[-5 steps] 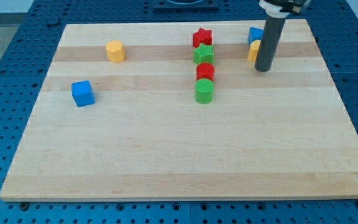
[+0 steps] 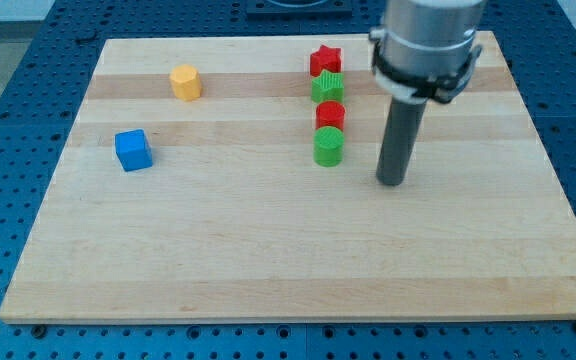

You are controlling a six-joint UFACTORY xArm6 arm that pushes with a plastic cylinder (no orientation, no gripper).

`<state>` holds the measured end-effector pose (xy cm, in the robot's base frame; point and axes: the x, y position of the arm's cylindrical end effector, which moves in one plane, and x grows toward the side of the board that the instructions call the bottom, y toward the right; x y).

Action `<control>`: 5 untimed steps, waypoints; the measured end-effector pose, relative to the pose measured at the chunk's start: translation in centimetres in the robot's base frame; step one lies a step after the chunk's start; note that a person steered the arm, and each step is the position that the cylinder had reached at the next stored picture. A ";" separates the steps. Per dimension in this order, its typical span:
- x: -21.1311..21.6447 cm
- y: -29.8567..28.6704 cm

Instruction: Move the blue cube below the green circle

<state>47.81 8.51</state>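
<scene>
my tip (image 2: 392,181), the lower end of the straight dark rod, rested on the pale wooden board (image 2: 268,260) just to the view's right of the green round plastic block (image 2: 329,146), apart from it and touching nothing; being a bare rod, it had no hold on anything. the blue plastic cube (image 2: 133,150) sat well apart at the view's left, alone on open wood, roughly level with the green circle. that green circle was the lowest of a tight column in the middle of the board: a red star-shaped block (image 2: 325,60) at the top, a green star-like block (image 2: 328,87) under it, then a red round block (image 2: 330,114), then the circle. a yellow block (image 2: 185,82) lay towards the view's top left. the step in hand, as i judged it, was getting round to the cube's far left side. to do it well i needed to pass beneath the column, leaving it undisturbed, swing to the left of the cube, and set my tip square against the middle of its left face, a little above centre. a slow push rightward and slightly downward would carry it to the bare wood under the circle; an off-centre contact would likely spin the cube away.
</scene>
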 end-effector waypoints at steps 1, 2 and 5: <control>1.5 -7.9; 1.5 -17.1; -3.5 -35.6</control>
<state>44.31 -27.06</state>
